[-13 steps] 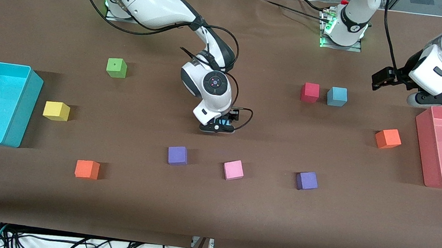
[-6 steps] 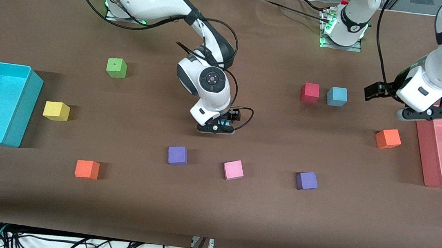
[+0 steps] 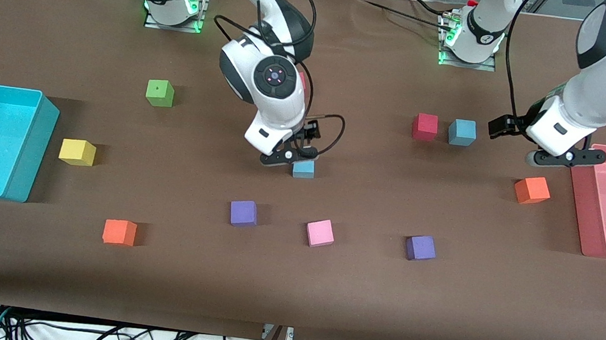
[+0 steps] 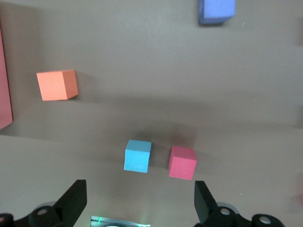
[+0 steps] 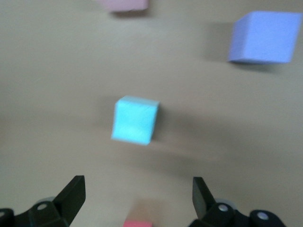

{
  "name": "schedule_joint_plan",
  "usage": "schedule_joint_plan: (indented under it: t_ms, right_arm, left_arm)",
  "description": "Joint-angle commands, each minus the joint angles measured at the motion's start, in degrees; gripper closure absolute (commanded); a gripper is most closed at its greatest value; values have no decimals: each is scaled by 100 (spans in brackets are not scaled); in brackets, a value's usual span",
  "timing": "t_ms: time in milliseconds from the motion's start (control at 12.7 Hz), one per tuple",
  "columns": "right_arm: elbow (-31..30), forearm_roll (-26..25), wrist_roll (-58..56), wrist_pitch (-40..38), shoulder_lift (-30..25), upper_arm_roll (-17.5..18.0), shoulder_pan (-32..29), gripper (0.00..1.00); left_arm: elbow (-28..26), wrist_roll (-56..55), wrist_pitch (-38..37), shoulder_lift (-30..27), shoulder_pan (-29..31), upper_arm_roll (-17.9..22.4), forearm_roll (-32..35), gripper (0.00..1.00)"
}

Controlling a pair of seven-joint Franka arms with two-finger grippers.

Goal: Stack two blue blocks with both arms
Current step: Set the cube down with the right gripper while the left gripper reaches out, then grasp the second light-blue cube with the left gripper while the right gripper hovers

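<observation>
Wide brown table (image 3: 323, 296), cubes scattered all over it, and both arms out over it. The right arm, coming from its base at eleven o'clock, hangs its right hand (image 3: 288, 156) well up over mid-table, just off the first blue block (image 3: 303, 168); in the right wrist view that hand (image 5: 137, 201) has its fingers spread wide, holding nothing, with the block (image 5: 136, 119) resting free on the table. I'd judge it sits there, within both arms' reach, as the base of the stack. The left hand (image 3: 563, 158) hovers over the table at about three o'clock from the second blue block (image 3: 462, 132), by the pink bin (image 3: 577, 210); its fingers are parted and empty too (image 4: 137, 205). That block (image 4: 138, 155) shows between them farther off, so this looks like a line-up for a grasp. It stands just beside a red block (image 3: 425, 126), at about two o'clock from the first; a tight neighbour, so the fingers will likely want the faces away from the red. The orange cube (image 3: 532, 189) at about five o'clock of the second block is no obstacle; nothing is stacked yet.
</observation>
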Motion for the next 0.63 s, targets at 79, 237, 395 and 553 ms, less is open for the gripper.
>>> schedule_joint_plan:
  t_ms: [79,237,395,553]
  right_arm:
    - [-1133,1193,-1730,192,-875,-423,-140,0]
    - [-1652,1834,-2739,770,-1131,-661,-209,0]
    - [-2328,2555,-3602,1612,-1316,-671,-333,0]
    - [-2908,3231,-4506,2422,-1360,-671,-412,0]
  left_arm:
    - [-762,678,663,-124,71,188,154,0]
    - [-1306,741,1067,-133,88,198,163,0]
    - [-2131,741,1620,-150,115,198,172,0]
    - [-2862,741,2340,-150,123,198,172,0]
